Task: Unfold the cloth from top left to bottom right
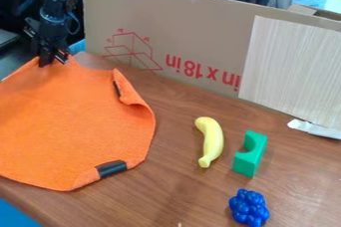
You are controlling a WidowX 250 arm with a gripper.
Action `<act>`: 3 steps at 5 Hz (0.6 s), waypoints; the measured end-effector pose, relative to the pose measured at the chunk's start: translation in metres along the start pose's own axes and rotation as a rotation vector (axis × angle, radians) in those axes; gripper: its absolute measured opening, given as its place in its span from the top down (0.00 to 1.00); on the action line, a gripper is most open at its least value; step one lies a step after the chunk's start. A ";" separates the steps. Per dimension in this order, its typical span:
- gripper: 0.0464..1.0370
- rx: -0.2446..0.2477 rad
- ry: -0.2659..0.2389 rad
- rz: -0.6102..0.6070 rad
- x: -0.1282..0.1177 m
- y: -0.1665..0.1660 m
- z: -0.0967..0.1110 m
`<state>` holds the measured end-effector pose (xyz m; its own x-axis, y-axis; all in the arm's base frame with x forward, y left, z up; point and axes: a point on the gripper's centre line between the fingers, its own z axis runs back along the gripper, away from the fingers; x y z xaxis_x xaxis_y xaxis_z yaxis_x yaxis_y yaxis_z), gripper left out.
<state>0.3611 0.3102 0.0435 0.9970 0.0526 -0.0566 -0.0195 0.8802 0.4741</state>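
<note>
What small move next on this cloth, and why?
I'd probably keep opening the top left corner of the orange cloth outward: the gripper has hold of it there, while the middle looks fairly flat.

- Under me I have a brown wood-grained table (180, 191).
- On it I see the orange cloth (73, 126) spread broad, its edge curled over in places.
- Apart from the cloth, I find a yellow banana (213, 142).
- Near that, my green block (247, 164) with a curved notch.
- Nearby, a knobbly blue bunch (249, 208).
- Along the back, I face an upright cardboard panel (193, 27).
</note>
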 end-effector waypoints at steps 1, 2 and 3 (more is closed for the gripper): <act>0.49 -0.021 0.024 -0.009 -0.002 -0.002 -0.002; 0.19 -0.033 0.029 -0.031 -0.003 -0.003 -0.001; 0.04 -0.065 0.035 -0.027 -0.006 -0.004 -0.002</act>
<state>0.3547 0.3073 0.0405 0.9940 0.0438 -0.0999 0.0016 0.9102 0.4142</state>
